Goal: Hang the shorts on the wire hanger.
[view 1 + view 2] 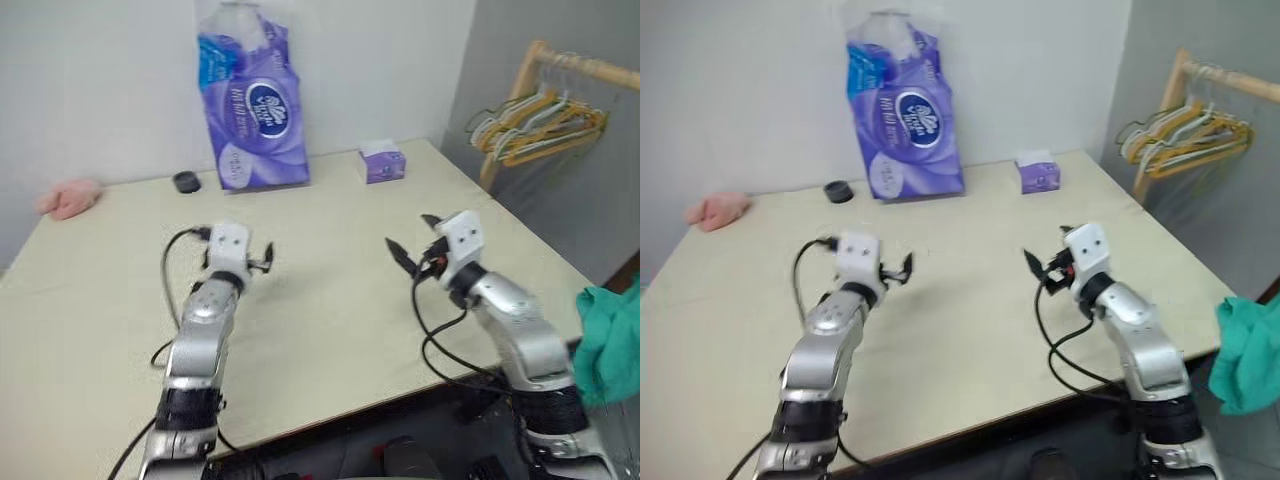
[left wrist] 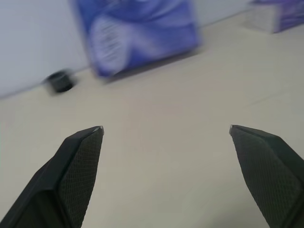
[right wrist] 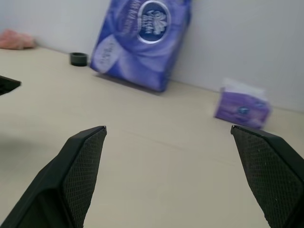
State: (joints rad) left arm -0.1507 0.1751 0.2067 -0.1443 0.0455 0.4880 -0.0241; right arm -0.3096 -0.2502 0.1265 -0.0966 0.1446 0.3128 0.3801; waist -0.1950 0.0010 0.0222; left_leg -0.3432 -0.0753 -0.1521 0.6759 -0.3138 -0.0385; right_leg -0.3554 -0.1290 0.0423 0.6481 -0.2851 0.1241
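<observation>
Both grippers, the left gripper [image 1: 262, 258] and right gripper [image 1: 412, 245], hover with jaws released and empty over the table [image 1: 330, 320]. The shorts [image 1: 610, 340] hang off its right edge. The right arm should swing there and pinch the waistband squarely.

Teal-green shorts [image 1: 610, 340] hang bunched beyond the table's right edge, apparently unsupported.
</observation>
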